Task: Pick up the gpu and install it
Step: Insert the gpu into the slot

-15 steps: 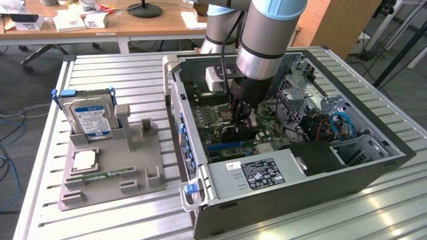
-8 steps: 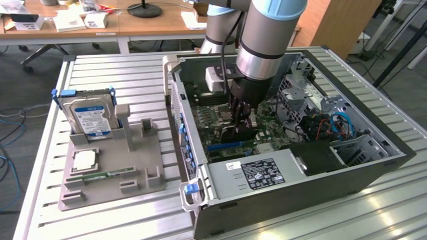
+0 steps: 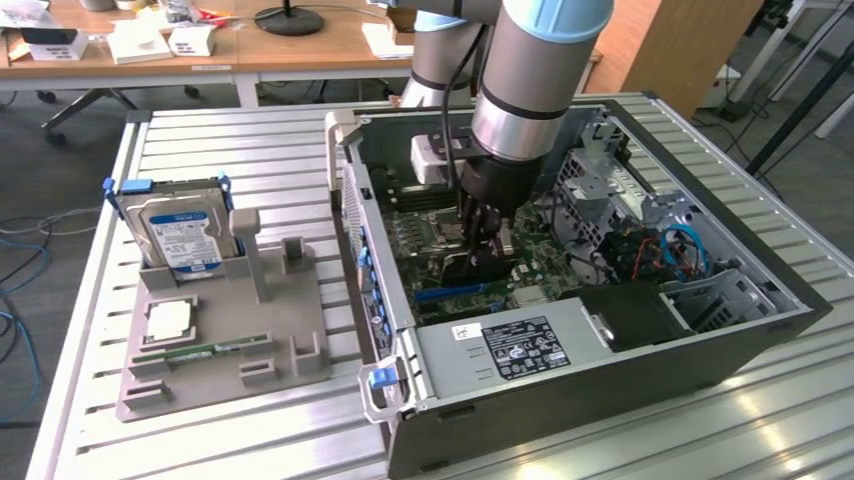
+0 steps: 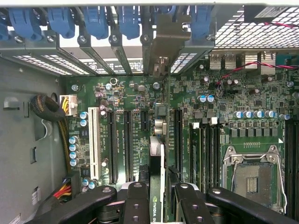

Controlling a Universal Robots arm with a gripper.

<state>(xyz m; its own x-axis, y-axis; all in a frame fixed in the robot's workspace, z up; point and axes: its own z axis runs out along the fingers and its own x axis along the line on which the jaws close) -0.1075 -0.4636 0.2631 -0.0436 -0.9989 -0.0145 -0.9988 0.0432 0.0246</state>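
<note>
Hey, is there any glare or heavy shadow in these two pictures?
Exterior view: glare streaks on the metal table; the case interior around the gripper is dim. Wrist view: motherboard evenly lit, no strong glare.

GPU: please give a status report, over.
Gripper shut on gpu; gpu upright inside case, over motherboard slots. Seated or not: cannot tell. Blue cables apart from gpu.

Green motherboard (image 4: 135, 93), white slot (image 4: 94, 140), blue clips (image 4: 96, 21), black end effector (image 4: 158, 186), dark gpu (image 3: 471, 268), blue-and-white-labelled silver hard drive (image 3: 180, 235), grey ribbed tabletop (image 3: 200, 135)
</note>
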